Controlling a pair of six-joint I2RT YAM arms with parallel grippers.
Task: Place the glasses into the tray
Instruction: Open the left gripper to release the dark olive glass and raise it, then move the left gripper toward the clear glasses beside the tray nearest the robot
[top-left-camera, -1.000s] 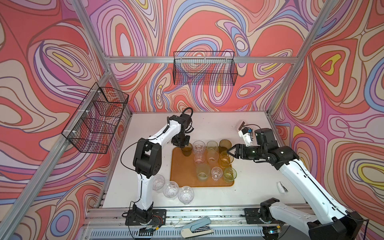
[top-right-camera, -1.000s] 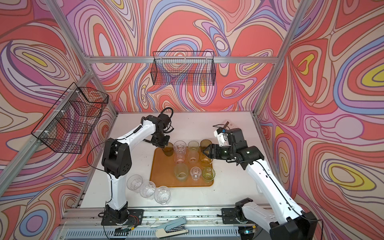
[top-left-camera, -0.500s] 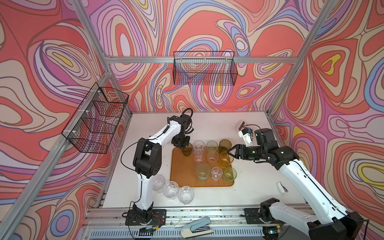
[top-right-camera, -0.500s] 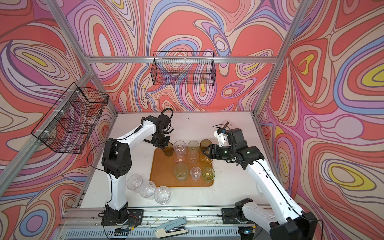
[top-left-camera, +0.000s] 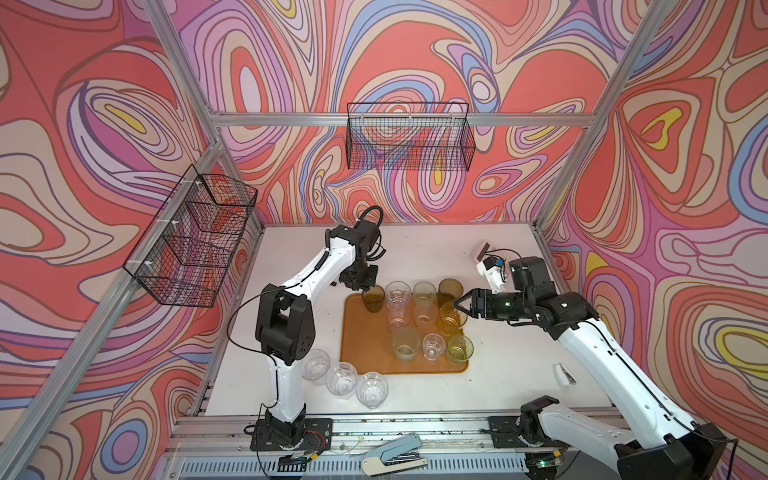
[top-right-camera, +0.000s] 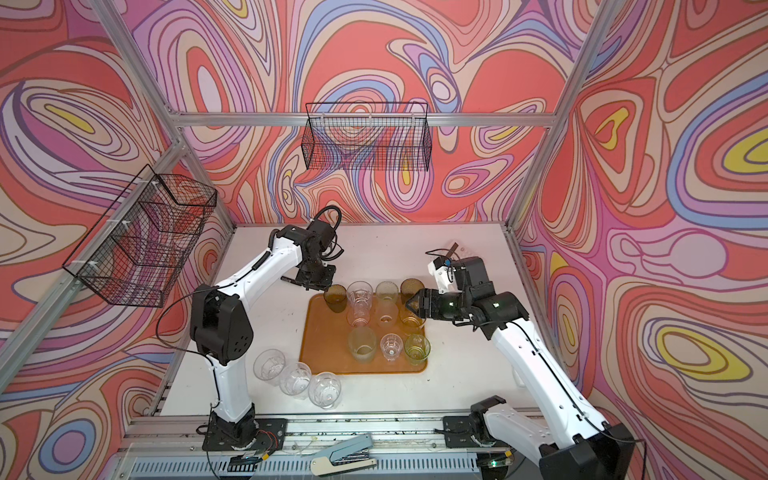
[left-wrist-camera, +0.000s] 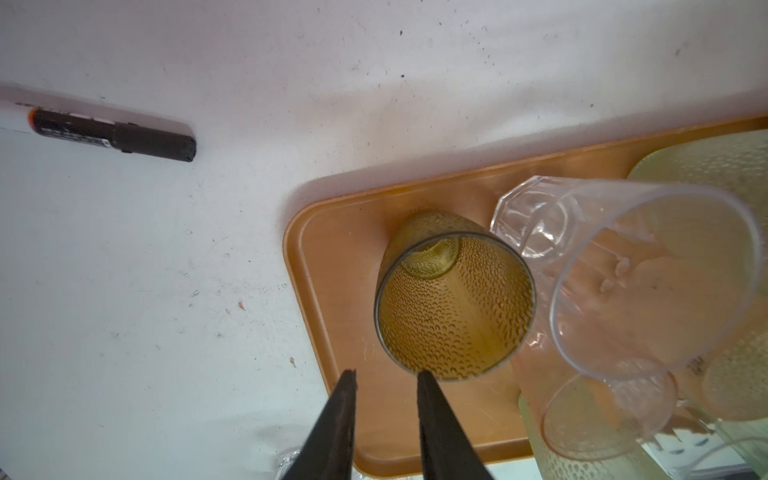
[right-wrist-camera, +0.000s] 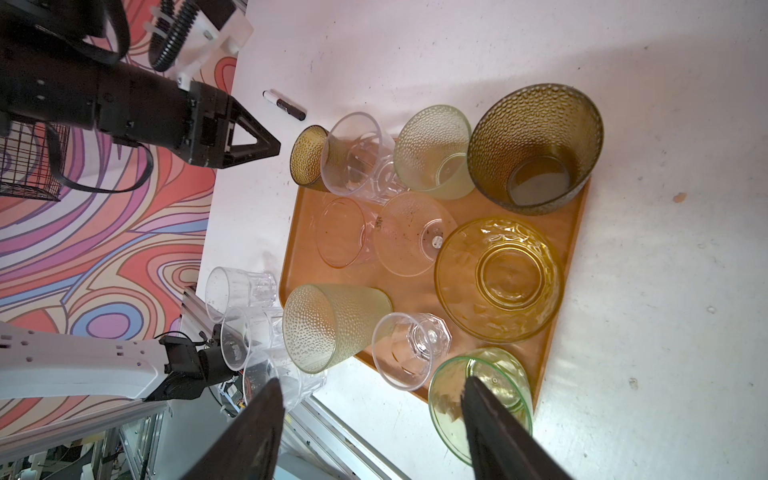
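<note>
The orange-brown tray (top-left-camera: 356, 343) (top-right-camera: 319, 343) lies mid-table with several glasses standing on it. An olive-brown dimpled glass (top-left-camera: 372, 297) (left-wrist-camera: 453, 307) stands upright in the tray's far left corner. My left gripper (top-left-camera: 362, 285) (left-wrist-camera: 386, 372) hovers right at its rim, open by a narrow gap with nothing between the fingers. Over the tray's right side, by the amber glass (top-left-camera: 451, 319) (right-wrist-camera: 498, 278), my right gripper (top-left-camera: 459, 305) (right-wrist-camera: 372, 380) is open and empty. Three clear glasses (top-left-camera: 341, 379) (top-right-camera: 295, 379) stand on the table off the tray's front left corner.
A black marker (left-wrist-camera: 112, 135) (right-wrist-camera: 286, 106) lies on the table just left of the tray's far corner. Black wire baskets hang on the back wall (top-left-camera: 409, 137) and the left wall (top-left-camera: 191, 241). A small white item (top-left-camera: 563, 374) lies at the right. A stapler (top-left-camera: 392, 459) rests on the front rail.
My left gripper's jaws have parted a little at the olive-brown glass, which stays standing on the tray. My left arm has risen a little, and the right gripper is unchanged.
</note>
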